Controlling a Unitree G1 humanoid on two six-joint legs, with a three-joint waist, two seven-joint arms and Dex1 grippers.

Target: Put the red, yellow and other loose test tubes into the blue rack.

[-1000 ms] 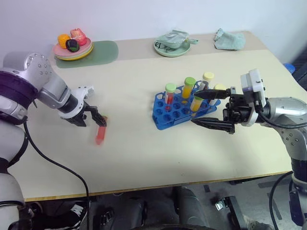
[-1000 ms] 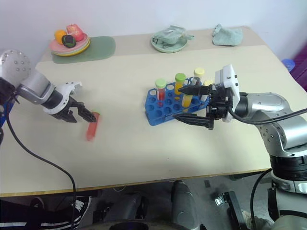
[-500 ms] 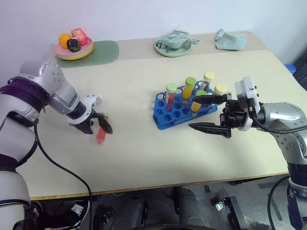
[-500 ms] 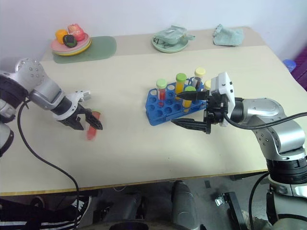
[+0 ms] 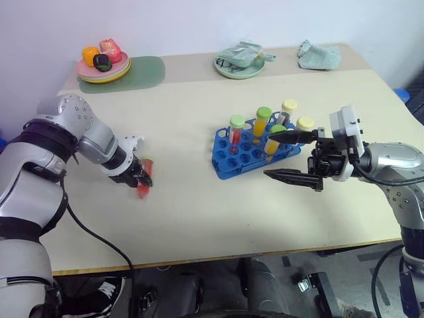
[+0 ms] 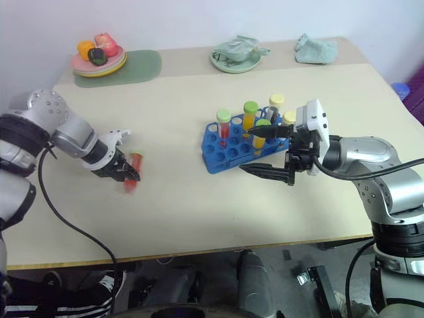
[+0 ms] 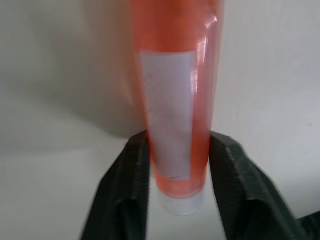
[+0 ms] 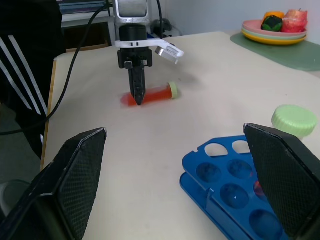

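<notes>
A red test tube (image 5: pixel 144 186) lies on the table at the left. My left gripper (image 5: pixel 142 181) points down at it and is shut on it. In the left wrist view both black fingers (image 7: pixel 132 185) press against the sides of the red test tube (image 7: pixel 172 100) near its rounded end. The blue rack (image 5: pixel 246 158) stands at mid-table with several capped tubes upright in it, among them a yellow one (image 5: pixel 261 124). Just right of the rack hovers my right gripper (image 6: pixel 248 152), open and holding nothing.
At the back left a plate of toy fruit (image 5: pixel 103 66) rests on a green mat (image 5: pixel 142 71). A green dish (image 5: pixel 240 61) sits at the back middle and a crumpled cloth (image 5: pixel 317 54) at the back right. Bare tabletop separates the red tube from the rack.
My left gripper has come down over the red test tube and closed from wide open onto it. The right gripper has stayed where it was, open.
</notes>
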